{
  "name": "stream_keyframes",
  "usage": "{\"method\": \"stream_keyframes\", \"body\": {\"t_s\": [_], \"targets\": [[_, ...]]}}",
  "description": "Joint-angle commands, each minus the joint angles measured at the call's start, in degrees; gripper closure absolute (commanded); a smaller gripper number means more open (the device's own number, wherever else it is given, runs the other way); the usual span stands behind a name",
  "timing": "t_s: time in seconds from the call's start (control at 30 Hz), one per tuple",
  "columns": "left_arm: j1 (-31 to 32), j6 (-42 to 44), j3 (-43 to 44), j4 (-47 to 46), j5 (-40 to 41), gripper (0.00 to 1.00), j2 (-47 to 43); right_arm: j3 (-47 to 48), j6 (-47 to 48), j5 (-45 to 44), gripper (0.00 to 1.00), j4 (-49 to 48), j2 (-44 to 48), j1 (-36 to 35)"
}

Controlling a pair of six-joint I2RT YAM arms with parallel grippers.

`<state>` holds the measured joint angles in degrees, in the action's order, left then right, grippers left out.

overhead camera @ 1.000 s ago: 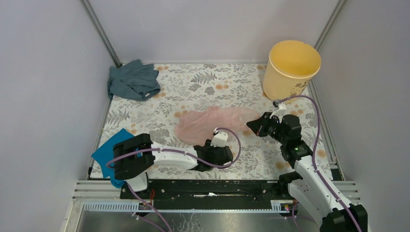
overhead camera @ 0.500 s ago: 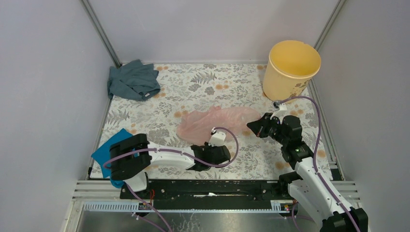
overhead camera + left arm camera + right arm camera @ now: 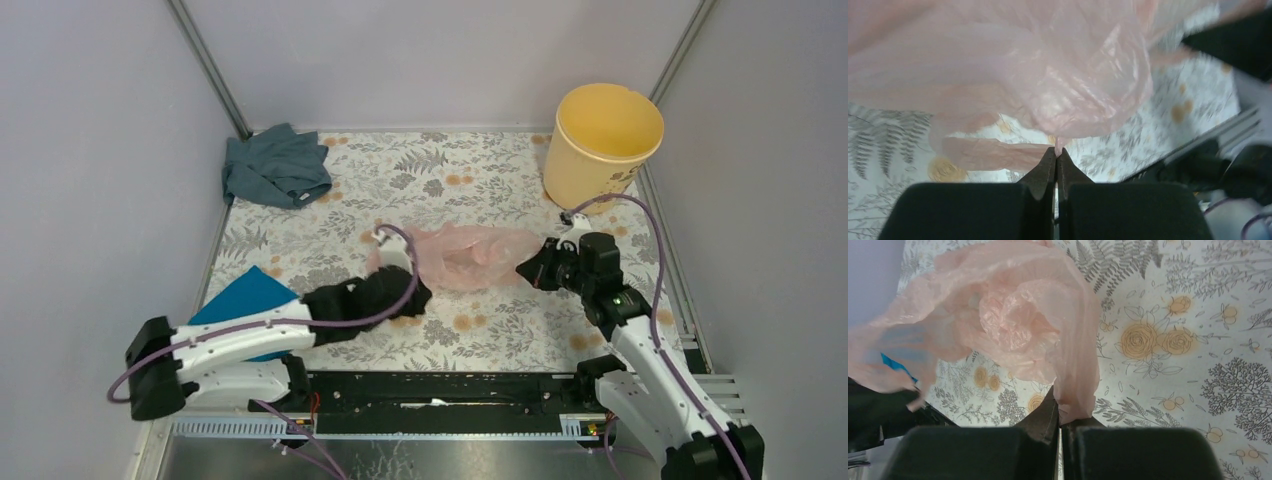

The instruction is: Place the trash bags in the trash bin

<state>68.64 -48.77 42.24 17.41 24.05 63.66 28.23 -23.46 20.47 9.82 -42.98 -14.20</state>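
- The counter [image 3: 440,180] is covered with a grey leaf and orange flower print and is walled in on the left, right and far sides.
- The trash bin [image 3: 602,145] is stood upright at the far right corner of the counter. It is a round yellow-orange bucket with tapered sides, and its open mouth shows nothing inside.
- The trash bag [image 3: 470,255] is found at the middle of the counter, right of centre, near and to the left of the bin but apart from it. It is seen as a thin, translucent pale pink film, wrinkled and gathered into a puffed bundle between the two claws. The counter's print shows through its thinner folds in the wrist views. Whether its underside rests on the counter cannot be told.
- A grey-blue cloth [image 3: 277,168] is left crumpled at the far left corner.
- A bright teal cloth [image 3: 245,298] is laid at the near left edge, partly hidden by the left arm.
- The left claw [image 3: 1057,155] is fully closed, and a fold at the bag's left end is pinched between its tips.
- The right claw [image 3: 1058,410] is likewise closed tight, and the bag's right end is clamped in it.
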Motion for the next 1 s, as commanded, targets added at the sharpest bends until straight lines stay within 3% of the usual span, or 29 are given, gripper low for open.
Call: {"method": "stream_keyframes", "body": {"t_s": [0.0,0.13,0.27,0.33,0.4,0.47,0.5,0.53,0.6,0.67,0.73,0.83,0.97], "targets": [[-15.67,0.59,0.38,-2.76,-14.57,1.00,-4.45,5.10,-2.34,-0.33,1.00,0.59,-9.25,-0.02],[-34.13,3.61,13.10,0.36,-25.65,1.00,3.61,14.54,-5.55,-1.82,1.00,-4.60,-22.75,-0.43],[-48.95,3.51,38.64,3.66,-40.11,1.00,21.31,39.51,-5.79,-7.43,1.00,2.80,-37.93,-1.31],[-52.80,3.82,58.11,8.86,-46.73,1.00,30.12,57.70,-3.43,-9.70,1.00,10.30,-43.66,-1.36],[-53.36,8.05,80.74,14.50,-48.12,1.00,36.17,74.26,-0.69,-9.69,1.00,14.85,-46.38,-2.10],[-51.06,14.53,92.78,14.32,-48.08,1.00,35.97,83.20,3.85,-11.05,1.00,14.82,-45.61,-4.83],[-48.65,18.77,92.05,12.25,-45.52,1.00,32.69,84.19,6.92,-12.48,1.00,14.14,-43.83,-6.77],[-45.05,24.12,85.47,8.05,-41.69,1.00,26.94,82.12,9.41,-13.42,1.00,11.25,-41.28,-8.38],[-39.91,29.14,60.82,-8.19,-35.09,1.00,12.71,68.61,10.49,-13.81,1.00,1.15,-33.41,-9.74],[-39.84,24.47,37.08,-20.51,-29.53,1.00,2.11,50.93,8.28,-14.79,1.00,-10.23,-26.60,-9.75],[-40.93,18.56,20.15,-19.00,-24.46,1.00,-1.62,37.24,5.69,-13.42,1.00,-14.70,-24.59,-9.77],[-45.06,12.55,8.69,-11.09,-29.54,1.00,0.47,23.95,2.31,-5.12,1.00,-15.27,-26.99,-9.99],[-47.41,9.96,1.54,-12.21,-34.47,1.00,-1.48,16.65,-0.82,-5.12,1.00,-18.51,-25.81,-10.59]]}}
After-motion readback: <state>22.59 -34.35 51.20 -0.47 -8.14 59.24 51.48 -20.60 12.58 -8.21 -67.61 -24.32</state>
